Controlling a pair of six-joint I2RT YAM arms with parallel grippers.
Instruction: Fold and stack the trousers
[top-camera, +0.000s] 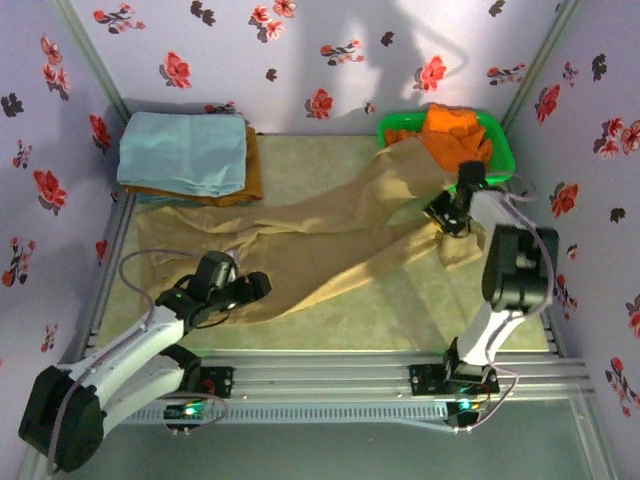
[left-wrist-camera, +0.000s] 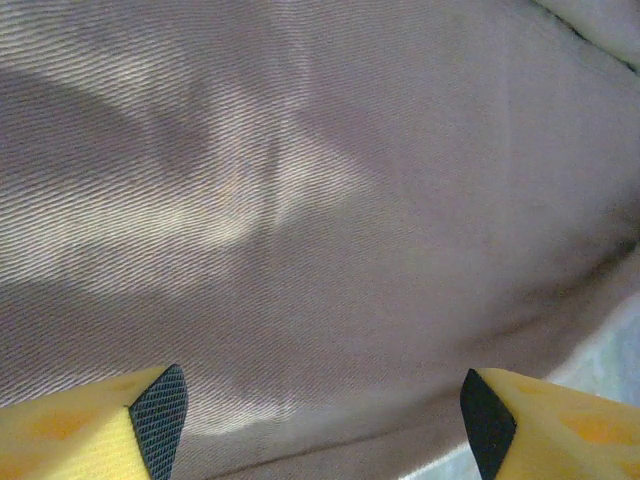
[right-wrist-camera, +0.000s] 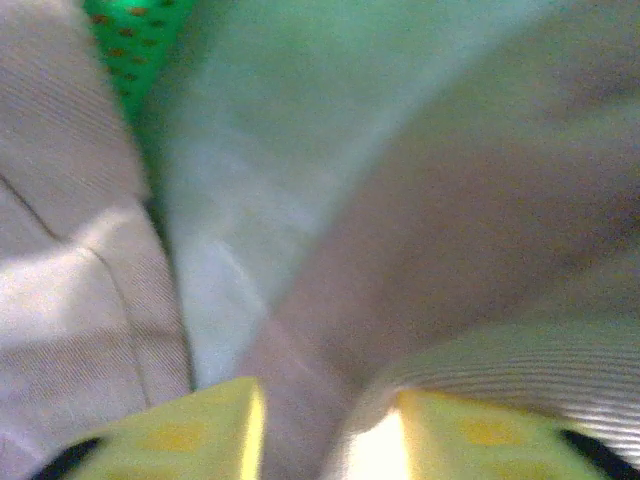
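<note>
Between floral walls, on the pale mat (top-camera: 330, 165), we saw the trousers (top-camera: 330, 245) spread from the green basket (top-camera: 503, 150) to the left claw (left-wrist-camera: 320, 410), which was wide open over the cloth and holding nothing. The right claw (right-wrist-camera: 325, 420) was blurred against the cloth, so we couldn't tell its grip.

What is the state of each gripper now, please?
Left gripper: open, fingers apart over the trousers, holding nothing.
Right gripper: cannot be told; picture blurred, trousers between its fingers.

- The trousers (top-camera: 330, 245) are spread slantwise across the table (top-camera: 330, 160), from the green basket (top-camera: 500, 150) at its far right corner towards the near left.
- The left gripper (top-camera: 258, 287) is held over their near end, the right gripper (top-camera: 440, 213) over their far end.
</note>
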